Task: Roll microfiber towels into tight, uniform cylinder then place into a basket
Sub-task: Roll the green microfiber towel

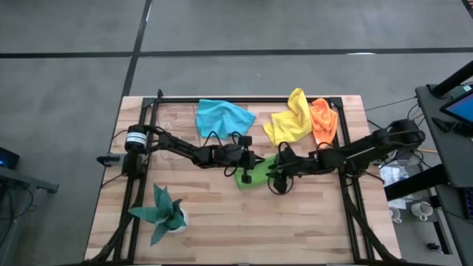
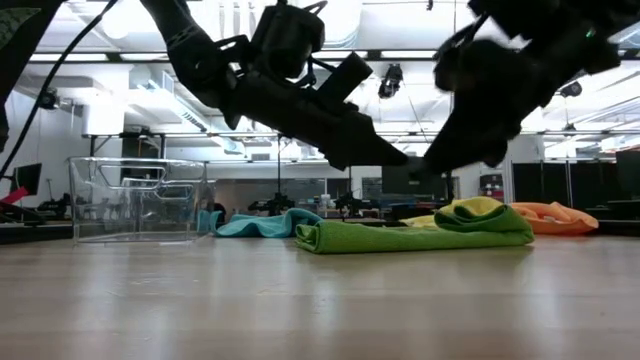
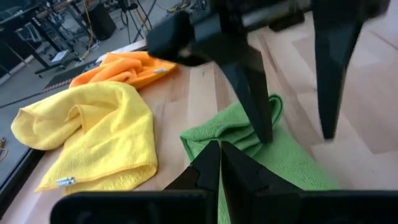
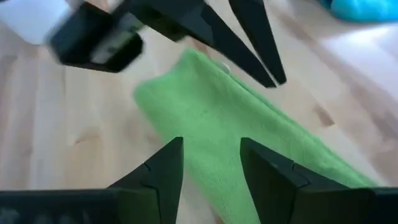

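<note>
Table: wooden table (image 1: 222,222) edged by a black metal frame (image 1: 140,185), grey floor around it; the low view looks into a workshop room with ceiling lights.
Plant: teal spiky plant (image 1: 164,213) in a white pot, near the front left corner, well apart from both arms.
Basket: clear basket (image 2: 135,200) stands on the left side in the low view, nothing visible inside.
Towels: blue towel (image 1: 222,117) lies loose at the back; yellow towel (image 1: 290,122) and orange towel (image 1: 324,120) lie crumpled, touching each other, back right.
Green towel: green towel (image 1: 255,171) lies folded and flat at mid-table, between the two arms, just in front of the yellow one.
Left jaws: left gripper (image 3: 221,152) shut tight, tips together over the green towel's edge, holding nothing.
Right jaws: right gripper (image 4: 211,155) partly open, fingers in the air above the green towel, not clamped on it.
</note>
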### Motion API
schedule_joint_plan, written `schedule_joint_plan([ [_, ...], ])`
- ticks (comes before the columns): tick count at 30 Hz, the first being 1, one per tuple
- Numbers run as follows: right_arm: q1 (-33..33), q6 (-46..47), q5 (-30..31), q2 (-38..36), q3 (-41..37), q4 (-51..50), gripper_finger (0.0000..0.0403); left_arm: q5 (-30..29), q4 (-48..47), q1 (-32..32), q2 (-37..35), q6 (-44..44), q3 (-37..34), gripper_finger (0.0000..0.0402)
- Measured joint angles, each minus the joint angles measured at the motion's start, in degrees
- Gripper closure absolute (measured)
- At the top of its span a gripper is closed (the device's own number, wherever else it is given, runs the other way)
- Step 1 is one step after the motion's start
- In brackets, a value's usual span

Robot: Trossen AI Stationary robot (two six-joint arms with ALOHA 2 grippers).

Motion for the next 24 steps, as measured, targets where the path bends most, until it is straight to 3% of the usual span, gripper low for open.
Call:
schedule_joint_plan([
  [3, 1.44, -0.99, 2.69, -3.64, -0.65, -2.26, 0.0253, 0.23, 2.01, 0.00, 0.16, -2.13, -0.03, 0.0402],
  [7, 4.59, -1.18, 11.25, -8.35, -2.97, -4.48, 0.0266, 2.82, 3.54, 0.00, 1.47, -2.96, 1.03, 0.0402],
  [12, 7.31, 1.27, 20.03, -13.99, -7.52, -4.76, 0.0317, 3.16, 3.78, 0.00, 6.83, -5.90, 6.74, 0.0402],
  [16, 7.05, 6.65, 22.55, -17.19, -11.96, -5.80, 0.0383, 3.16, -1.48, 0.00, 12.59, -5.89, 14.24, 0.0402],
  [24, 5.96, 14.37, 25.95, -25.00, -17.76, -9.40, 0.0394, 2.94, -5.25, 0.04, 19.19, -6.02, 25.16, 0.0402],
])
